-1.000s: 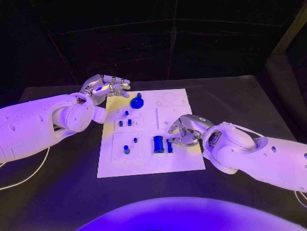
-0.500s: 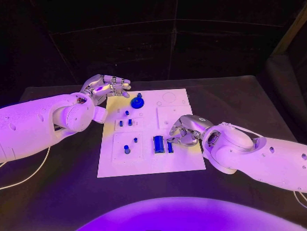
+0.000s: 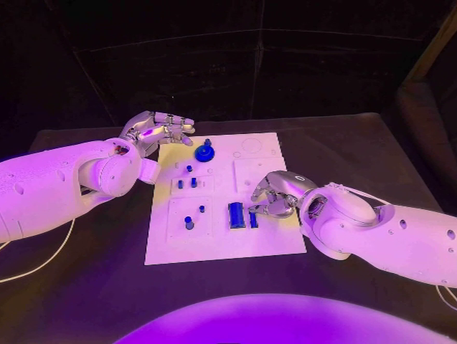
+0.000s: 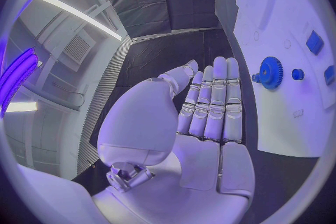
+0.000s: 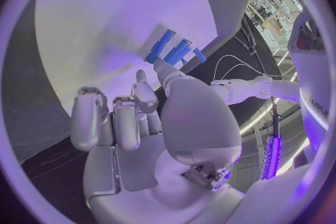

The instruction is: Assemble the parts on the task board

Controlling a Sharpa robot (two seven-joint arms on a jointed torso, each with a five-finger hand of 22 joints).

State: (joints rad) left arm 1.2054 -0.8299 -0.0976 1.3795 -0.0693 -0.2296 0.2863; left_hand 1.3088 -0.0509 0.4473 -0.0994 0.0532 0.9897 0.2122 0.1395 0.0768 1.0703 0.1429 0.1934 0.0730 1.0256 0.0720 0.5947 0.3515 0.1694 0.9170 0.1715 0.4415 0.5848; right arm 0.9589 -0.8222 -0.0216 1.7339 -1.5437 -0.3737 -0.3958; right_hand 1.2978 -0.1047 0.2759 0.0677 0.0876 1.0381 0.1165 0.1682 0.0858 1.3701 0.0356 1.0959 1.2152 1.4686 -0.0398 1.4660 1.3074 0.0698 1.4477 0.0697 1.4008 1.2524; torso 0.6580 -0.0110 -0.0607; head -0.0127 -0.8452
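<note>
Your task board (image 3: 265, 240) lies flat in the middle of the black tabletop (image 3: 373, 150), with the blue parts spread over it: a round gear-like part (image 3: 206, 152) near its far edge, several small pieces (image 3: 187, 182) below that, and a tall block (image 3: 234, 215) with a slimmer bar (image 3: 253, 218) just beside it. Your right hand (image 3: 275, 195) sits over the board's right side, next to that bar, its fingers (image 5: 115, 117) curled inward (whether a fingertip touches the bar, you cannot tell from here). Your left hand (image 3: 156, 130) hovers at the board's far left corner, fingers (image 4: 213, 103) straight, side by side, holding nothing.
</note>
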